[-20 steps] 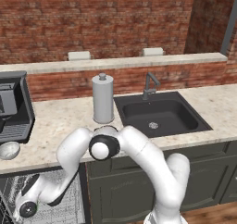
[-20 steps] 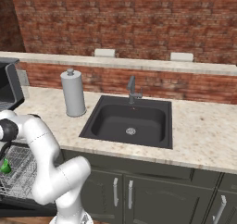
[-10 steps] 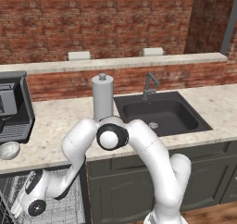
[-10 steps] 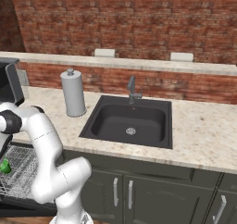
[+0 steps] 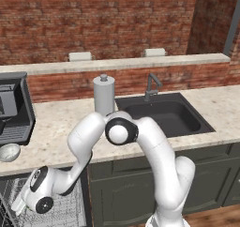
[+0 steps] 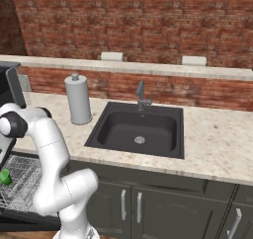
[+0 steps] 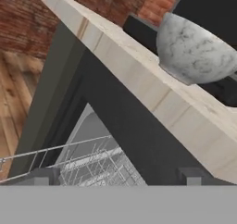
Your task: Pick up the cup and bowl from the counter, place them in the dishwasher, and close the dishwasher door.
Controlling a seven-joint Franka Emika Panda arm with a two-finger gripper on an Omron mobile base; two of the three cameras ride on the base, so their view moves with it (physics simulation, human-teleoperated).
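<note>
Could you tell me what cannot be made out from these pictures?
- Gripper: hand view cuts its fingertips at the bottom band; open or shut is unclear.
- Cup: right base view, partly cut by the left edge.
- Dishwasher door: only partly in the right base view's frame.
- Bowl: left base view, too small for detail.

- No text, label, brand, number or sign can be read in any of the views.
- The coffee machine (image 5: 14, 106) on the counter (image 5: 61, 123) has a plain black front with no legible marking.
- The grey canister (image 6: 79, 99) carries no lettering.
- The bowl (image 7: 196, 49) shows only a marbled grey-white pattern, no print.
- The cup (image 6: 5, 177) is plain green.
- The two white plates on the brick ledge (image 5: 117, 62) are blank.
</note>
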